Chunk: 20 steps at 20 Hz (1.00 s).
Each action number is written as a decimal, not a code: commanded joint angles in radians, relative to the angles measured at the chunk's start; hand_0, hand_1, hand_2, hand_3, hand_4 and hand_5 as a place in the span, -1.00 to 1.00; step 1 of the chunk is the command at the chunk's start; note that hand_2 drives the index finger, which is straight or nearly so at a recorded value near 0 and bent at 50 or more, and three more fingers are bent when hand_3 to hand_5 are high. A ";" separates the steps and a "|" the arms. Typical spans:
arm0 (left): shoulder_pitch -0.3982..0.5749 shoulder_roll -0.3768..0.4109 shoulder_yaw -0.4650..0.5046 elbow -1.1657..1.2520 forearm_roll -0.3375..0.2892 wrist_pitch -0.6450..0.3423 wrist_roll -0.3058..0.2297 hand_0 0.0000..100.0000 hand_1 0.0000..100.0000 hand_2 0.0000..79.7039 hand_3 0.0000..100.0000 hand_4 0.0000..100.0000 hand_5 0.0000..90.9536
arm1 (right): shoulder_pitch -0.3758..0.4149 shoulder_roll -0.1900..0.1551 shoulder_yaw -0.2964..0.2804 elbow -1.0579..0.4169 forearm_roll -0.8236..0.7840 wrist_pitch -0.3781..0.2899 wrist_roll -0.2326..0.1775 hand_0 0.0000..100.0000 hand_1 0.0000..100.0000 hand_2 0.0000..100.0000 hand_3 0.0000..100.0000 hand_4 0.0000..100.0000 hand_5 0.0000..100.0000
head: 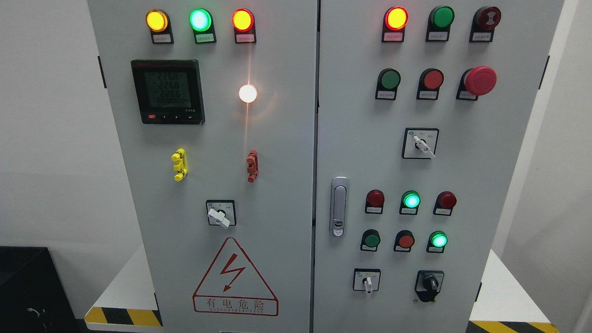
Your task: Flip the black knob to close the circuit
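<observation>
The black knob (430, 283) sits at the lower right of the right cabinet door (499, 194), on a black plate, its handle pointing roughly up and slightly left. Left of it is a white selector switch (367, 282). Neither of my hands nor either arm shows in the head view.
Rows of lit and unlit indicator lamps and push buttons fill the right door, with a red emergency stop (480, 81) and a white selector (423, 144). A silver door latch (339, 206) is at the seam. The left door carries a meter (167, 91) and another white switch (219, 215).
</observation>
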 commanded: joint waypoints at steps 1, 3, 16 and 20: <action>0.023 0.000 0.000 -0.031 0.001 0.001 -0.001 -0.76 0.11 -1.00 -1.00 -1.00 -1.00 | -0.024 0.002 -0.028 -0.240 0.143 0.006 -0.016 -1.00 -0.75 0.55 0.87 0.68 0.80; 0.023 0.000 0.000 -0.031 -0.001 0.001 -0.001 -0.76 0.11 -1.00 -1.00 -1.00 -1.00 | -0.040 0.005 -0.029 -0.273 0.184 0.007 -0.016 -1.00 -0.75 0.59 0.90 0.71 0.84; 0.023 0.000 0.000 -0.031 0.001 0.001 -0.001 -0.76 0.11 -1.00 -1.00 -1.00 -1.00 | -0.139 0.012 -0.029 -0.447 0.399 0.081 0.023 -1.00 -1.00 0.66 0.97 0.78 0.89; 0.023 0.000 0.000 -0.029 0.001 0.001 -0.001 -0.76 0.11 -1.00 -1.00 -1.00 -1.00 | -0.193 0.015 -0.031 -0.454 0.419 0.112 0.046 -1.00 -1.00 0.66 0.97 0.79 0.90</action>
